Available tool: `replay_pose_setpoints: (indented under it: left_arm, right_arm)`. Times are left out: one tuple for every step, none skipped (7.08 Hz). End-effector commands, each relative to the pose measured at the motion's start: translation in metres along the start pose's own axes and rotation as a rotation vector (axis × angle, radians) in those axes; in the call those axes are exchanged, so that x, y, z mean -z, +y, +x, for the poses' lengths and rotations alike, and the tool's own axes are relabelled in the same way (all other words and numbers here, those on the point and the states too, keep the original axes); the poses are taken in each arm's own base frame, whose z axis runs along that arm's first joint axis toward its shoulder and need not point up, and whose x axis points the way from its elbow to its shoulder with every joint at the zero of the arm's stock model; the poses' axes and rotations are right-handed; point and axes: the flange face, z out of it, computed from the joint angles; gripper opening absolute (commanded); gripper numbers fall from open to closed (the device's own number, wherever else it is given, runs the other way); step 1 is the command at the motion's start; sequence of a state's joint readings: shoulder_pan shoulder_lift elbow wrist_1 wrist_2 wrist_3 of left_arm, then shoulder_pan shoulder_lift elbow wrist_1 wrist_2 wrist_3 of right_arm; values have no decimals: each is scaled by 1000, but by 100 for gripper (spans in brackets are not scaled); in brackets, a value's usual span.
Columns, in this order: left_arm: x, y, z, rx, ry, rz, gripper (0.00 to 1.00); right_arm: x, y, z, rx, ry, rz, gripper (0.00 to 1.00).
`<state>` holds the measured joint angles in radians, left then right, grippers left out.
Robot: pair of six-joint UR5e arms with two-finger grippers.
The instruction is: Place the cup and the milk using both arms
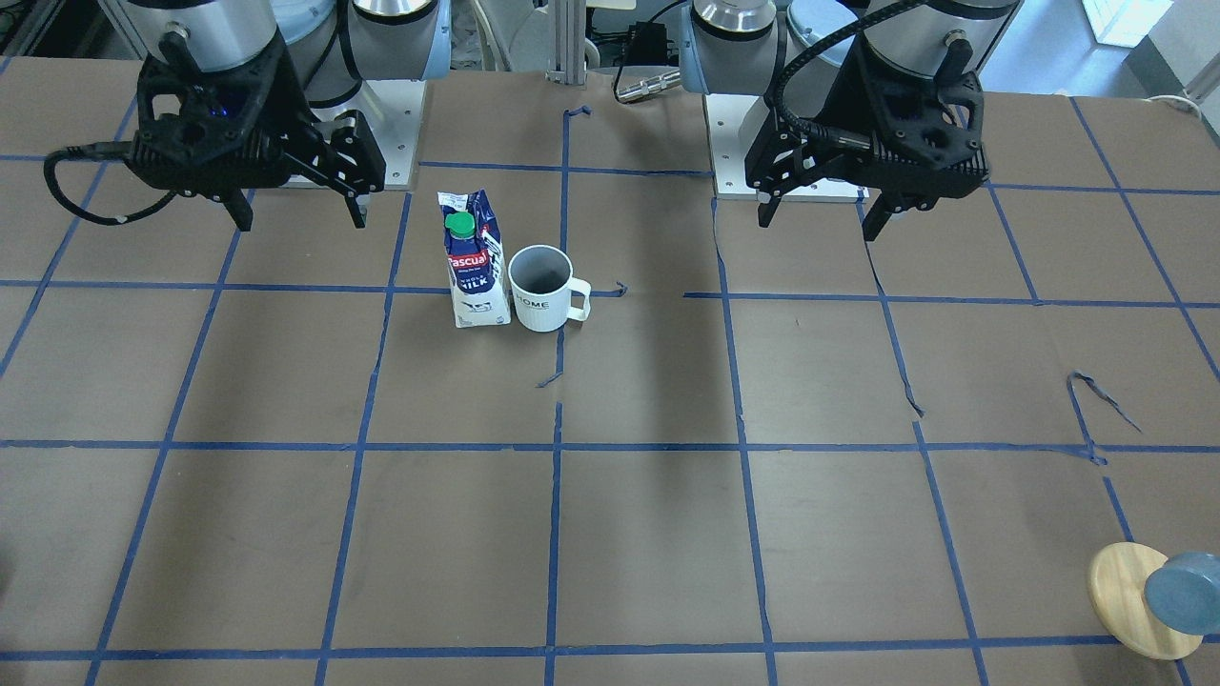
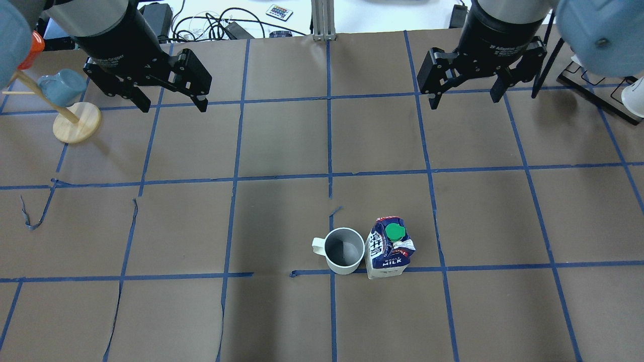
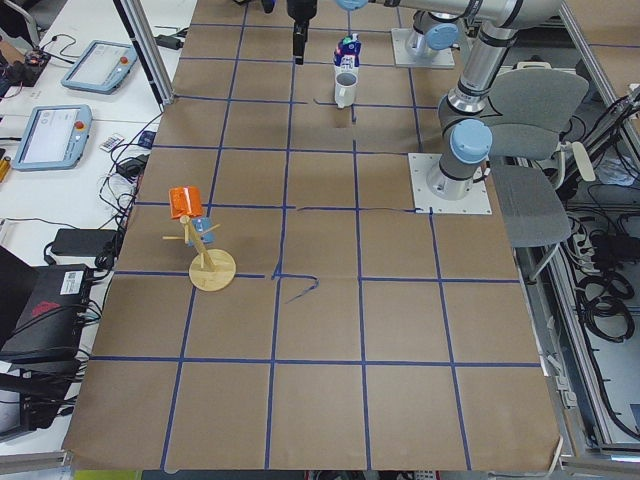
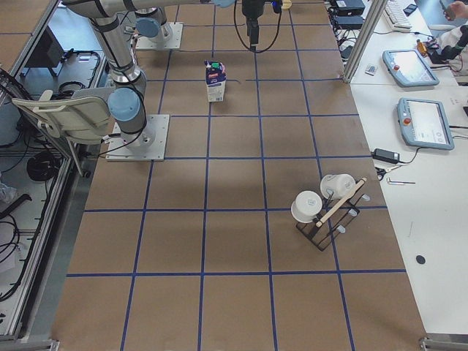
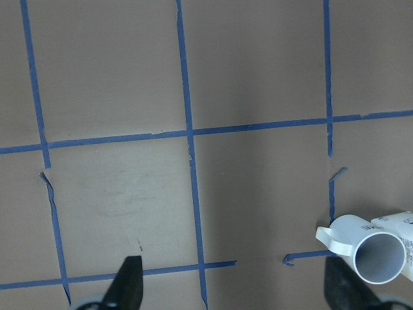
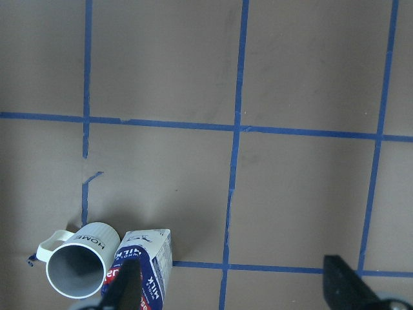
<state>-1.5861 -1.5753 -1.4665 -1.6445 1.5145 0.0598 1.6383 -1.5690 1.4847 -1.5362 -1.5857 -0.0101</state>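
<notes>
Cup (image 2: 344,250) stands upright on the surface (image 2: 282,226), mouth up, handle pointing to the robot's left. It sits at the centre tape line, on the robot's near side. Milk (image 2: 388,247) is upright too, long axis vertical, green cap on top, just beside the cup on the robot's right. Cannot tell whether they touch. Left pincer (image 2: 173,106) is released, fingers spread wide, hanging over the far side, well apart from both. Right pincer (image 2: 464,101) likewise.
</notes>
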Motion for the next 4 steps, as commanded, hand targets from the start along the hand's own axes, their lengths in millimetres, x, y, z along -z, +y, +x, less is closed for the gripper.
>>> replay_pose_setpoints:
  left_arm:
    - [0,0,0,0,-1,0,100]
    - [0,0,1,-2,-1,0,100]
    - [0,0,0,0,0,0,100]
    - [0,0,0,0,-1,-2,100]
  right_arm:
    - [5,-10,-1,17,1,123,100]
    - [1,-9,-5,26,-9,109,100]
    - [-5,-7,-6,25,-18,89,100]
    - [-7,-5,-7,26,-19,84,100]
